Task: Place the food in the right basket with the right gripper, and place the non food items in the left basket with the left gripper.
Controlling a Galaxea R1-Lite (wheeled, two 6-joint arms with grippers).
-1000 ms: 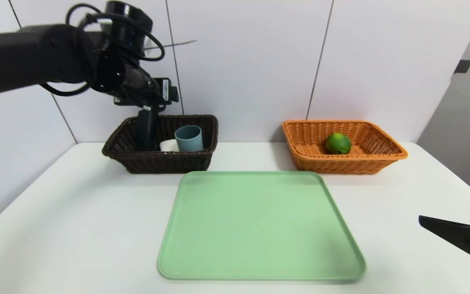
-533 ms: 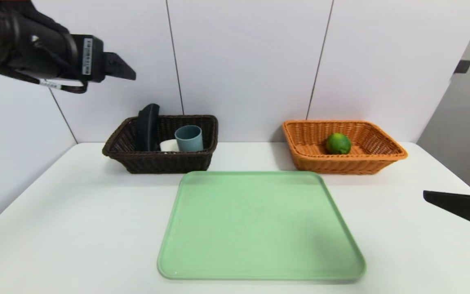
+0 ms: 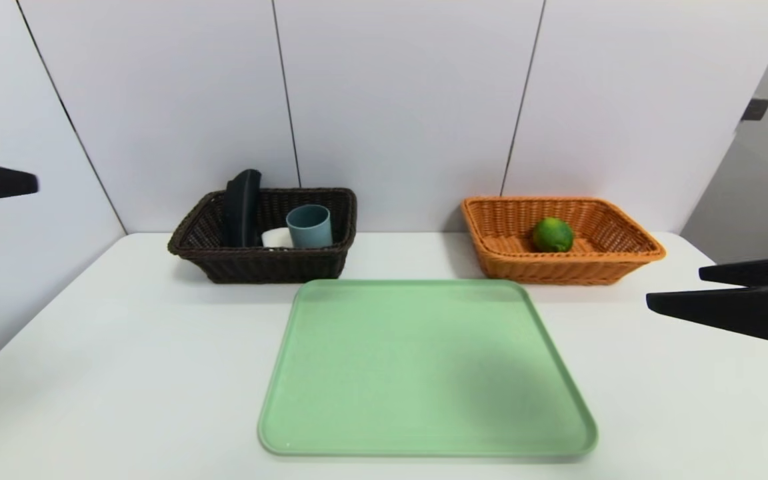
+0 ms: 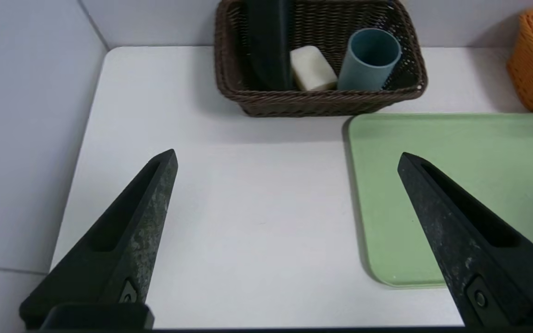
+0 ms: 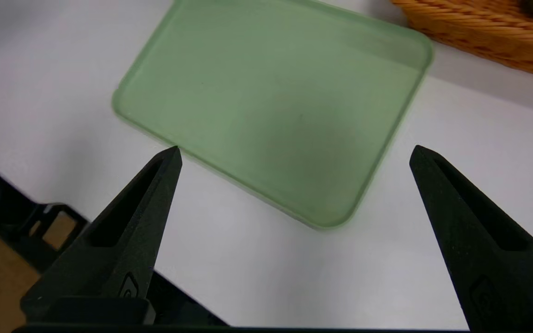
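two baskets stand at the back of the white table [image 3: 124, 347], well apart, both close to the wall. the left basket [image 3: 261, 263], dark brown wicker, holds three non-food things: one black cloth roll [image 3: 242, 208] leaning upright against its back wall and rising above the rim, one white soap block [image 3: 276, 237] lying in the middle, and one blue-teal cup [image 3: 309, 225] standing upright just beside the block. the right basket [image 3: 561, 267], orange-tan wicker, holds a single green lime [image 3: 553, 234] resting on its floor near the middle. one pale green tray [image 3: 424, 367] lies flat on the table in front of the gap between the baskets, with nothing on it. nothing stands between the tray and either basket. the left gripper [image 4: 287, 159] hangs over the table's near left part, short of the dark basket, its two fingers spread wide with nothing between them; in the head view only one black tip shows at the left edge. the right gripper [image 5: 294, 152] hovers over the near right side of the table by the tray's corner, its fingers likewise wide apart and empty. behind the table runs a wall of pale grey panels [image 3: 397, 100] with thin dark seams, and a grey side wall closes in the left.
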